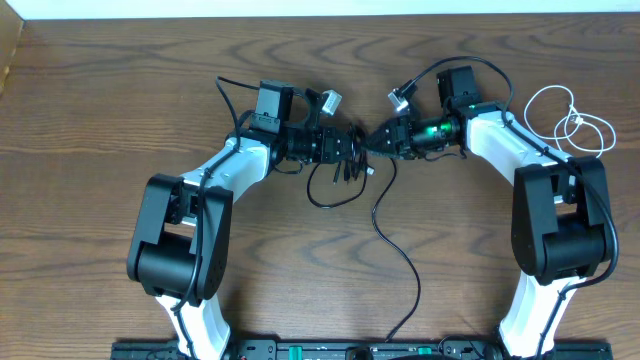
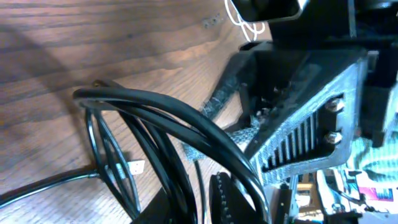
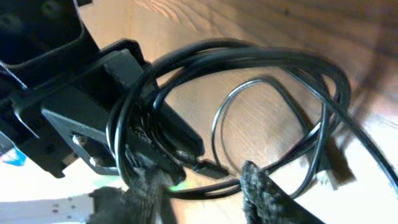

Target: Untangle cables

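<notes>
The black cable is bunched in loops at mid-table, and its tail trails toward the front edge. My left gripper is shut on several strands of that bundle, which pass between its jaws. My right gripper faces it almost tip to tip. Its fingers stand apart, with two black strands running across the gap. A small pale plug lies on the wood under the loops. The white cable lies coiled by itself at the far right, touching neither gripper.
Thick black wires loop over both wrists near the wrist cameras. The wooden table has bare wood on the left and in front. Both arm bases stand at the near edge.
</notes>
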`<action>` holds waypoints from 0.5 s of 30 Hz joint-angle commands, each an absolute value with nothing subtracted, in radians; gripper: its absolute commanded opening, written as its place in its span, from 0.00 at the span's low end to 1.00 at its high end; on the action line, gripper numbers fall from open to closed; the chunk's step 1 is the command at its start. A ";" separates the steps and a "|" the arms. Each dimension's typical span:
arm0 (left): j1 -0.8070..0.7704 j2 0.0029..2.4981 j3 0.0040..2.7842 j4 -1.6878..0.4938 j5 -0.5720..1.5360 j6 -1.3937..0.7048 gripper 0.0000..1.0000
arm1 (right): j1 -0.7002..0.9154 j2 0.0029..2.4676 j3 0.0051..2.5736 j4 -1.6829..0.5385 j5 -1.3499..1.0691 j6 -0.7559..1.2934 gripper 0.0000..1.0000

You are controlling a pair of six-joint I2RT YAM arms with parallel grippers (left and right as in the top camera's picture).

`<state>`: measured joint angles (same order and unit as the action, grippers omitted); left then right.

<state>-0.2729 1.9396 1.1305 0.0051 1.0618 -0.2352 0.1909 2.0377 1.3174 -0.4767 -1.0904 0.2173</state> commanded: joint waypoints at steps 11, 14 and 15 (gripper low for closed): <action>-0.271 1.940 1.123 0.006 1.036 -0.223 0.17 | 0.220 2.048 1.268 -0.437 -1.039 0.087 0.35; -0.271 1.940 1.123 0.007 1.035 -0.223 0.17 | 0.223 2.048 1.213 -0.355 -1.075 0.088 0.36; -0.271 1.940 1.123 0.007 1.035 -0.223 0.22 | 0.223 2.048 1.190 -0.311 -1.099 0.088 0.37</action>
<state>-0.2710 1.9396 1.1305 0.0051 1.0367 -0.2356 0.2119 2.0380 1.2472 -0.3721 -1.0393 0.1108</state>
